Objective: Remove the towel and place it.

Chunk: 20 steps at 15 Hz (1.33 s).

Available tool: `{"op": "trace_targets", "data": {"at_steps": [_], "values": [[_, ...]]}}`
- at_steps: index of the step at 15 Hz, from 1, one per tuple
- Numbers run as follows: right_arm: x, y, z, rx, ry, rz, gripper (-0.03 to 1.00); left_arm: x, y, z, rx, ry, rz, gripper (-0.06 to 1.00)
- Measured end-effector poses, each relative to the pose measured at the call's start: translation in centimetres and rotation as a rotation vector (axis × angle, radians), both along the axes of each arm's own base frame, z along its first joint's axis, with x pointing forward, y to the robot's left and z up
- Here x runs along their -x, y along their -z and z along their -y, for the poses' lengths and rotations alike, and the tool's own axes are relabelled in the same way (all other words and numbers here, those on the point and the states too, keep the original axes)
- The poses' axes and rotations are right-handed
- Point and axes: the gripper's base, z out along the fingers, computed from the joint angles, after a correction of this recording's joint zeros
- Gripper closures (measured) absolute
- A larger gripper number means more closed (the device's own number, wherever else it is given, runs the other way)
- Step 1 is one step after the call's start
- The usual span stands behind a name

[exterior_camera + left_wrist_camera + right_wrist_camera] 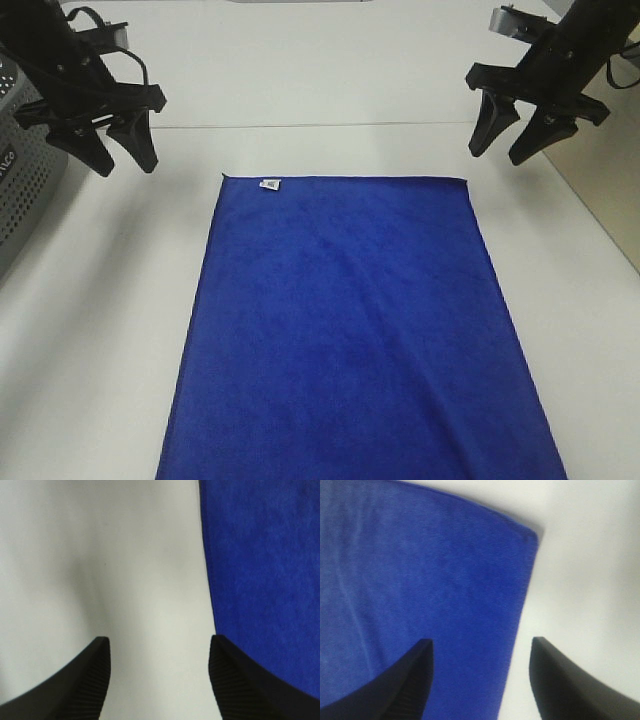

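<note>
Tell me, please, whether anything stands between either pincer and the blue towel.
Nothing visible does. The towel lies flat on the table; the left pincer and right pincer hang open near its far corners. The grey basket stands off to the left.

The towel [350,330] is cut off at its near edge. Print on its white tag [270,184] is too small to read. The grey basket [25,190] at left is cropped.

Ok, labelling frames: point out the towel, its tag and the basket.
towel [350,330], high view, cloth's middle.
tag [270,184], high view, white label's centre.
basket [30,180], high view, grey side wall.
</note>
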Motion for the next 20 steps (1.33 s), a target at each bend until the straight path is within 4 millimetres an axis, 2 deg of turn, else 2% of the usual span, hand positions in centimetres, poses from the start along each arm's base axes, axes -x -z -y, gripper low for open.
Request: {"op": "trace_targets", "data": {"at_steps": [3, 5, 7, 11, 15, 20], "values": [[-0.6, 1.2, 1.0, 0.106, 0.082, 0.006, 0.30, -2.3, 1.5, 0.4, 0.032, -0.039, 0.028, 0.39], [-0.6, 1.2, 1.4, 0.139, 0.105, 0.007, 0.28, -3.0, 1.5, 0.5, 0.045, -0.108, 0.068, 0.39], [-0.8, 1.3, 1.5, 0.114, 0.115, 0.017, 0.28, -3.2, 1.8, 0.6, 0.057, -0.112, 0.080, 0.39], [-1.5, 4.2, 1.0, 0.008, 0.065, -0.012, 0.29, -3.8, 4.9, 1.6, 0.162, -0.056, 0.050, 0.39], [-2.2, 6.6, 0.9, -0.003, 0.053, -0.001, 0.29, -4.5, 7.3, 2.0, 0.189, -0.040, 0.055, 0.39], [-3.1, 7.9, 0.8, -0.021, 0.075, 0.059, 0.30, -5.5, 9.1, 2.2, 0.212, -0.061, 0.116, 0.39]]}}
